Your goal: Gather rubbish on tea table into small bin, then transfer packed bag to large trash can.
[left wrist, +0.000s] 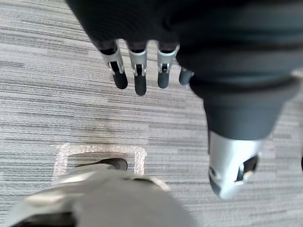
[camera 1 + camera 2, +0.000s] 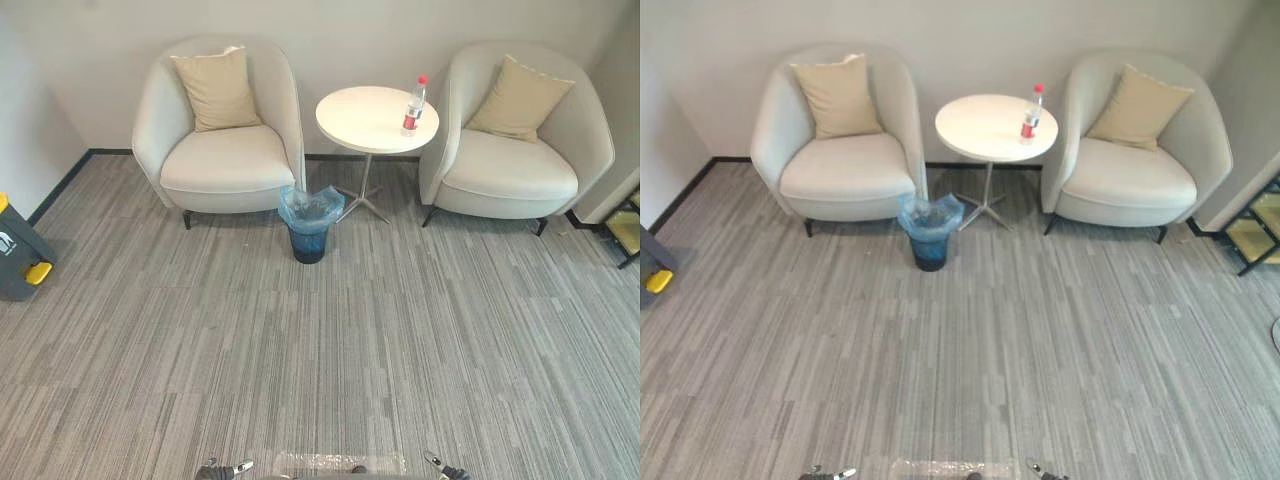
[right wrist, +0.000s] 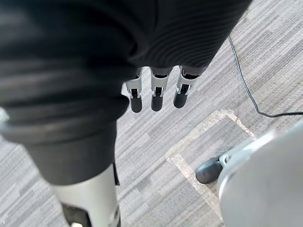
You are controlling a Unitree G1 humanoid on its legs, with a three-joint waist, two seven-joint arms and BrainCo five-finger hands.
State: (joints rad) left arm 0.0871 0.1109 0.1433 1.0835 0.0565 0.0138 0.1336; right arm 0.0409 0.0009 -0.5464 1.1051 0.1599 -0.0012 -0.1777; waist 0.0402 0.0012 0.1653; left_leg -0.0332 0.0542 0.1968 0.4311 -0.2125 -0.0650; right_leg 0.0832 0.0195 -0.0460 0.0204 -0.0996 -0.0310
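A plastic bottle [image 2: 413,106] with a red cap and red label stands upright near the right rim of the round white tea table [image 2: 360,125]. The small dark bin [image 2: 309,225], lined with a blue bag, sits on the carpet at the table's front left. A grey large trash can [image 2: 18,258] with yellow parts shows at the far left edge. My left hand [image 1: 138,66] hangs over the carpet far from the table, fingers straight and holding nothing. My right hand [image 3: 156,92] hangs the same way, open and empty.
Two cream armchairs [image 2: 225,150] [image 2: 515,140] with beige cushions flank the table against the wall. A dark shelf [image 2: 625,225] stands at the right edge. A taped rectangle [image 2: 340,462] marks the carpet close to me. Wide grey carpet lies between me and the table.
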